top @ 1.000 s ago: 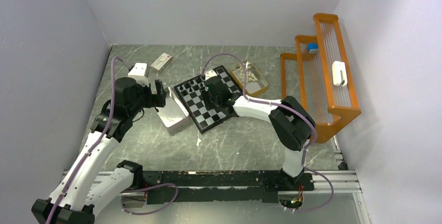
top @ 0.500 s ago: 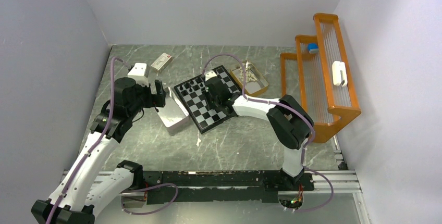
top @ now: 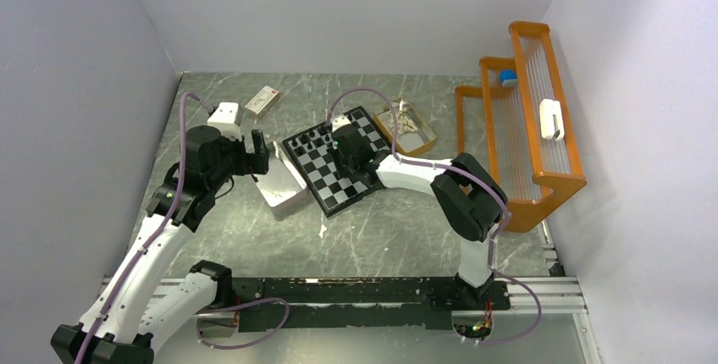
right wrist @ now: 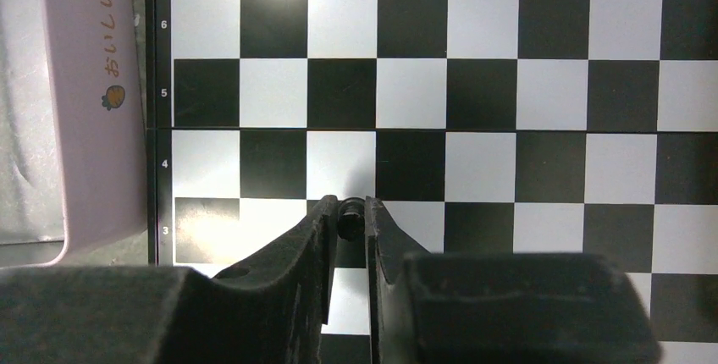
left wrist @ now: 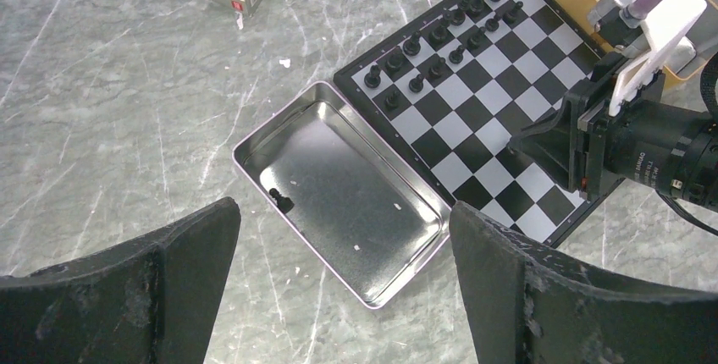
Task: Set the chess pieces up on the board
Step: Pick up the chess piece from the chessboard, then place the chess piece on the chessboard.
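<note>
The chessboard (top: 334,168) lies mid-table and also shows in the left wrist view (left wrist: 474,118) and the right wrist view (right wrist: 474,152). Several black chessmen (left wrist: 440,38) stand in two rows at its far end. My right gripper (right wrist: 350,217) is closing on a black chess piece (right wrist: 350,214) that stands on the board's near rows. My left gripper (left wrist: 343,284) is open and empty above the silver tin (left wrist: 343,199), where one black piece (left wrist: 280,202) lies. Cream-white pieces sit in the tan tray (top: 406,125).
A small white-and-red box (top: 262,100) lies at the back left. An orange rack (top: 521,135) stands along the right wall. A pink tin edge with printed letters (right wrist: 89,118) borders the board's left side in the right wrist view.
The right gripper has closed further around the piece. The left arm has not moved.
</note>
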`<state>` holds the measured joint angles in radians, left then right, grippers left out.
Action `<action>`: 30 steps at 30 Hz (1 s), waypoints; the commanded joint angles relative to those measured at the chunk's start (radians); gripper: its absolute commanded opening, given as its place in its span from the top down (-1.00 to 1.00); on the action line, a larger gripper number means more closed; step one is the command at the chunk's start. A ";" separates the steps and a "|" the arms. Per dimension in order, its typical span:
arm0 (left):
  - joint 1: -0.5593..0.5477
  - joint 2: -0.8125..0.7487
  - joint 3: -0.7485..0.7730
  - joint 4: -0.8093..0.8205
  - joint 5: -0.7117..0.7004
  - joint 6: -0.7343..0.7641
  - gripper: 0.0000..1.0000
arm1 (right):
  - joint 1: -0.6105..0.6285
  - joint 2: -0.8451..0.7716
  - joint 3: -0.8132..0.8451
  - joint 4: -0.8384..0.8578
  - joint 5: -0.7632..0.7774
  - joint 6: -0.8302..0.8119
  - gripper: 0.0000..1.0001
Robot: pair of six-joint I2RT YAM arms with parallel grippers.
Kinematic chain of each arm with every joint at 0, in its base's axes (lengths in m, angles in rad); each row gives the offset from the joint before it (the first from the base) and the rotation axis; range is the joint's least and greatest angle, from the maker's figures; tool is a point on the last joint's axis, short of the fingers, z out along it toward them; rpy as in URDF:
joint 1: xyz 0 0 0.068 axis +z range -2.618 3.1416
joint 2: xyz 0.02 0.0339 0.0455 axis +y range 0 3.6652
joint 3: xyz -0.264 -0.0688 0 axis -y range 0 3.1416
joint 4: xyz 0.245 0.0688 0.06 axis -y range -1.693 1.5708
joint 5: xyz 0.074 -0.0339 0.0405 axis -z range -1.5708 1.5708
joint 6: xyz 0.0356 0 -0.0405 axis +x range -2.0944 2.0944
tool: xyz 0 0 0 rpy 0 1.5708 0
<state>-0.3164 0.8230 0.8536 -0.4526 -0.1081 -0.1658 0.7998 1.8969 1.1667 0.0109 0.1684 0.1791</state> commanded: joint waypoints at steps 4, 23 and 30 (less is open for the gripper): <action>-0.006 -0.004 0.013 0.029 0.004 0.015 -0.95 | -0.004 -0.007 0.041 0.003 -0.004 -0.012 0.64; -0.006 -0.003 0.010 0.032 0.017 0.011 -0.95 | -0.174 0.004 0.230 -0.073 -0.027 -0.079 0.73; -0.006 0.001 0.010 0.032 0.015 0.013 -0.95 | -0.241 0.117 0.367 -0.074 -0.051 -0.116 0.73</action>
<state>-0.3164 0.8284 0.8536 -0.4526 -0.1074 -0.1635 0.5888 1.9423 1.4662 -0.0586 0.1448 0.0994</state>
